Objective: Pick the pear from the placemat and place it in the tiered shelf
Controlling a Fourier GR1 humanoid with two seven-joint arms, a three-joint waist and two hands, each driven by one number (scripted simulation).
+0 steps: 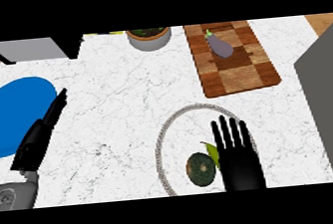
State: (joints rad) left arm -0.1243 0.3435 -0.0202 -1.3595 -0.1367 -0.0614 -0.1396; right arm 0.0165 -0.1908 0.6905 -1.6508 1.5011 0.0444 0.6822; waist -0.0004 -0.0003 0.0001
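The pear (210,152) shows only as a sliver of yellow-green, peeking out at the left edge of the right hand (239,152), just above a dark green round fruit (201,169) that sits touching or nearly touching it. Both lie inside a pale round mat with a grey ring border (160,144), which I take for the placemat. The right hand hangs over that spot with its fingers straight and spread a little, pointing up the view, holding nothing; most of the pear is hidden beneath it, so its full shape and lean I cannot tell.

How will it handle? My guess: light, stiff-skinned, smooth and rounded, apt to roll or slip if pinched at the narrow end. Better to wrap the wider belly, thumb on one side and fingers on the other, and mind the dark fruit crowding it on the lower left.

Out to the left, the left hand (42,130) hovers above the marble counter (116,88), fingers straight and together, tip near a blue plate (11,115). Up top sit a wooden chequered board (236,70) with a grey-purple aubergine (220,45) on it, and a potted plant (149,37). A large grey unit (331,99) stands at the right edge, probably the tiered shelf, though its levels do not show from here.
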